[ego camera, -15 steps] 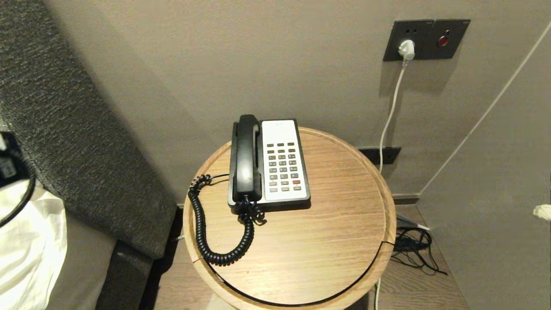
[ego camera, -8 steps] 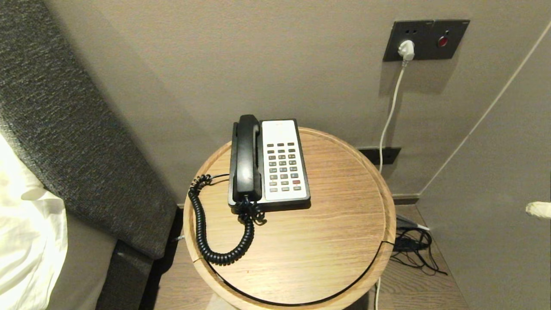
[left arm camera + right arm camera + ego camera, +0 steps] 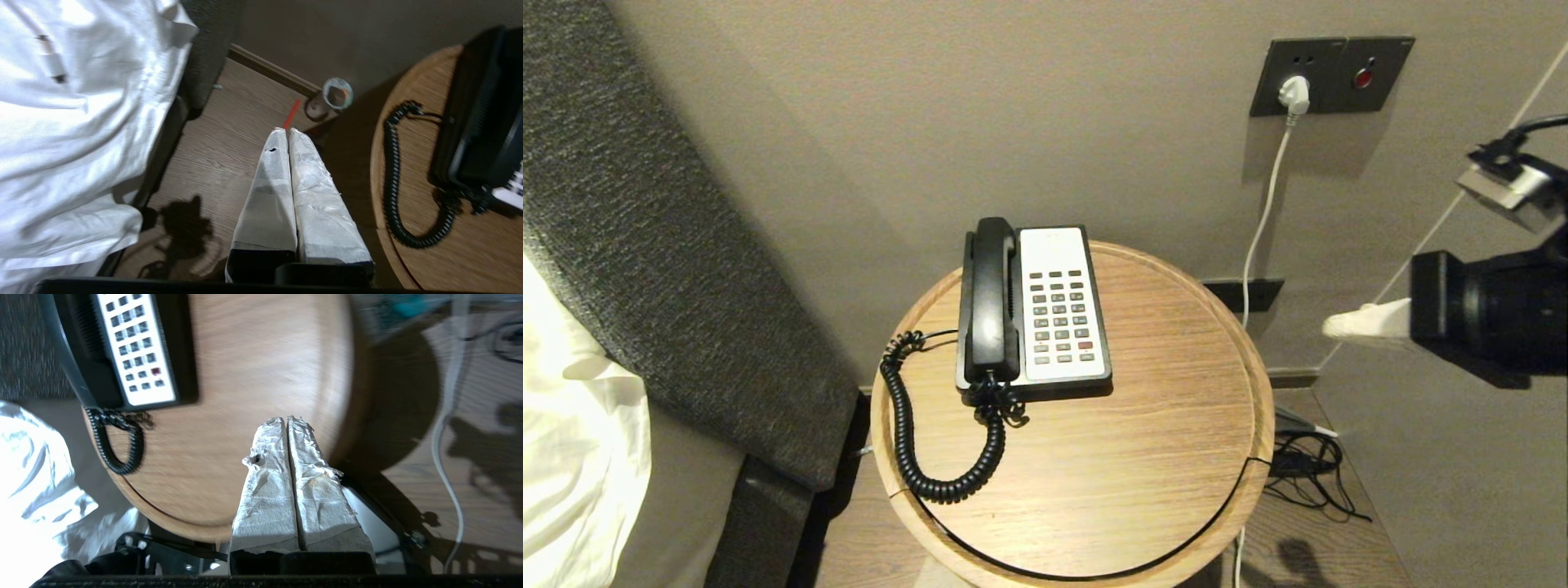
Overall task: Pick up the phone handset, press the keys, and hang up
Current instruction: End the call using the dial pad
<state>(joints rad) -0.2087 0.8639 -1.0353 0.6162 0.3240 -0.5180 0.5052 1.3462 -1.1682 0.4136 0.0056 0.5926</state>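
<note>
Near edge: coiled cord (image 3: 907,425) looping at 7 o'clock on the round tabletop (image 3: 1143,457). Centre: phone handset (image 3: 991,298), cradled along the phone base (image 3: 1058,306) at its 9 o'clock side. Rigid, light, probably slick plastic; best gripped mid-shaft across its narrow width. Far, at 3 o'clock: right gripper (image 3: 1327,327), fingers pressed together, empty. Left gripper (image 3: 287,131), likewise closed, over the floor.

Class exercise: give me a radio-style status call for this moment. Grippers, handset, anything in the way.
Right gripper shut, empty, right of the table. Left gripper shut, empty, over floor by the bed. Handset on its cradle, untouched. Nothing blocking.
</note>
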